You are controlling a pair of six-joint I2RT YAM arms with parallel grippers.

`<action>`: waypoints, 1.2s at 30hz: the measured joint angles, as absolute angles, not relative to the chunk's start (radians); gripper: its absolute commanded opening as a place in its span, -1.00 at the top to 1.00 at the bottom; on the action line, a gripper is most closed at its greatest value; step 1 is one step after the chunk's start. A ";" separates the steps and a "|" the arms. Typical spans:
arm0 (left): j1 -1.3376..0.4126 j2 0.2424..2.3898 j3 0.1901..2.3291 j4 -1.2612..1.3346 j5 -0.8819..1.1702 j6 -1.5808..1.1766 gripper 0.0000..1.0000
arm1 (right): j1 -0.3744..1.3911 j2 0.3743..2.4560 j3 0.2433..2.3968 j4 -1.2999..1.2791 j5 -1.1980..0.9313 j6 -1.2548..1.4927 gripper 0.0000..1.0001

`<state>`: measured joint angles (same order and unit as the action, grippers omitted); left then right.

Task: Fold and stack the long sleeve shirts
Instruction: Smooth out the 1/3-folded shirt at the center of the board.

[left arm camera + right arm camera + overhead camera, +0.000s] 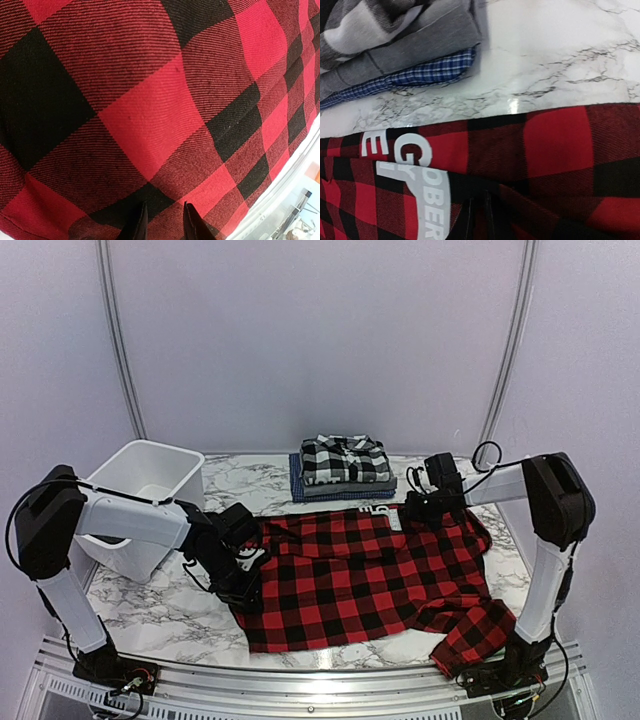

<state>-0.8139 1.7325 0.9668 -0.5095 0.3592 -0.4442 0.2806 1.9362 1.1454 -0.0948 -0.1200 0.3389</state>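
Observation:
A red-and-black buffalo check shirt [370, 580] lies spread across the marble table, one sleeve [475, 635] hanging off the near right edge. At the back sits a folded stack: a black-and-white plaid shirt [343, 458] over a grey shirt [420, 40] and a blue check shirt [427, 72]. My left gripper [245, 578] rests on the red shirt's left edge. In the left wrist view the left gripper [165, 222] has its fingers apart, with flat cloth showing between them. My right gripper [427, 507] is at the red shirt's far edge. In the right wrist view the right gripper [480, 215] is shut over red cloth beside the white lettering [420, 200].
A white plastic tub [140, 502] stands at the back left, close behind my left arm. Bare marble [560, 55] shows between the folded stack and the red shirt's far edge. The table's metal rail [320, 680] runs along the near edge.

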 measured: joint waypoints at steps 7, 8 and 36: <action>-0.805 1.732 0.966 -0.511 0.367 -0.432 0.44 | 0.173 1.945 1.134 -0.089 -0.139 0.344 0.60; -0.805 1.732 0.968 -0.513 0.367 -0.430 0.43 | 0.159 1.945 1.134 -0.089 -0.148 0.345 0.60; -0.739 1.927 1.523 -0.679 0.124 -0.448 0.42 | 0.077 1.925 1.134 -0.108 -0.174 0.332 0.46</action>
